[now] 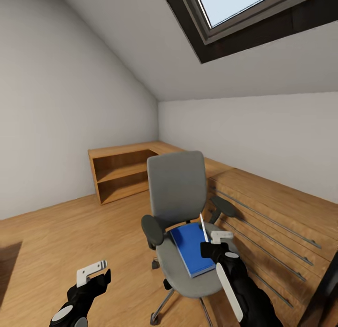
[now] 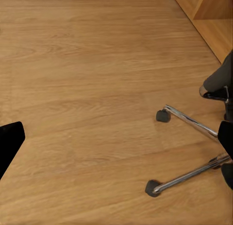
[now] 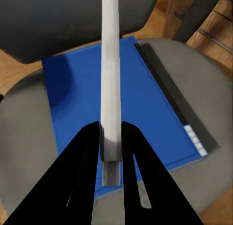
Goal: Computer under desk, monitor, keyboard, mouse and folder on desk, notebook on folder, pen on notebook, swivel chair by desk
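The right gripper (image 3: 111,154) has its jaws closed on the pen (image 3: 110,74), held just above the folder (image 3: 116,118), which lies flat on the swivel chair (image 1: 180,200) seat. The folder likely needs moving next, calling for a free hand. The left gripper (image 1: 94,273) hangs apart over the wooden floor (image 2: 87,89); I cannot tell its jaws' state. Grey walls, a skylight (image 1: 234,3).

Swivel chair (image 1: 183,233) base cut off below
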Controlling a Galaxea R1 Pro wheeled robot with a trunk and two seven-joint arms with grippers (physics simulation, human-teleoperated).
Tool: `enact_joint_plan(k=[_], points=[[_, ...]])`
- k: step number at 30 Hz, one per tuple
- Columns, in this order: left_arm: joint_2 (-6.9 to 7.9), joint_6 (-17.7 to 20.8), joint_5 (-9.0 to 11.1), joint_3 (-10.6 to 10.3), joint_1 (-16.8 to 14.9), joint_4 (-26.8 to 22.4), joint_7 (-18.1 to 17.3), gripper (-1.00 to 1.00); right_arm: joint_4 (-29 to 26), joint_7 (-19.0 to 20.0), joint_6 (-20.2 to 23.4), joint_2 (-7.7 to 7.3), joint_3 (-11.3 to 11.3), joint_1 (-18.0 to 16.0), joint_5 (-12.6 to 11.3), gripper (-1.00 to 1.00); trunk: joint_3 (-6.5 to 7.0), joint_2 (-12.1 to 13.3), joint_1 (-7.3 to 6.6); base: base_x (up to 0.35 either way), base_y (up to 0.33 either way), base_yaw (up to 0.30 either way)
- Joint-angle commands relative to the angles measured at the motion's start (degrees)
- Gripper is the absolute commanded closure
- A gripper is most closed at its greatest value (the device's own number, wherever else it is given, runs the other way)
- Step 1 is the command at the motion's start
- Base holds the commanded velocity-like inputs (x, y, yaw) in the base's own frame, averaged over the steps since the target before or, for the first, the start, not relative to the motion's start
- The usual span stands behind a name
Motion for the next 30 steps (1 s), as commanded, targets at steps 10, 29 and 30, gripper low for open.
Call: enact_joint_plan(k=[10, 29, 30], points=[[0.0, 0.03, 0.58, -0.26, -0.01, -1.98, 0.56, -1.0, -6.64, -0.56, 0.92, -0.09, 0.09, 3.2, -2.13, 1.0, 1.75, 4.0, -2.21, -0.002, 0.0, 0.0], [0.07, 0.15, 0.65, 0.01, -0.01, -2.0, 0.56, -1.0, -6.65, -0.56, 0.94, -0.09, 0.11, 3.2, -2.17, 1.0, 5.16, 11.62, -6.38, 0.0, 0.0, 0.0], [0.07, 0.15, 0.67, 0.06, -0.01, -2.0, 0.56, -1.0, -6.64, -0.56, 0.95, -0.09, 0.11, 3.2, -2.19, 1.0, 5.34, 12.02, -6.6, 0.0, 0.0, 0.0]])
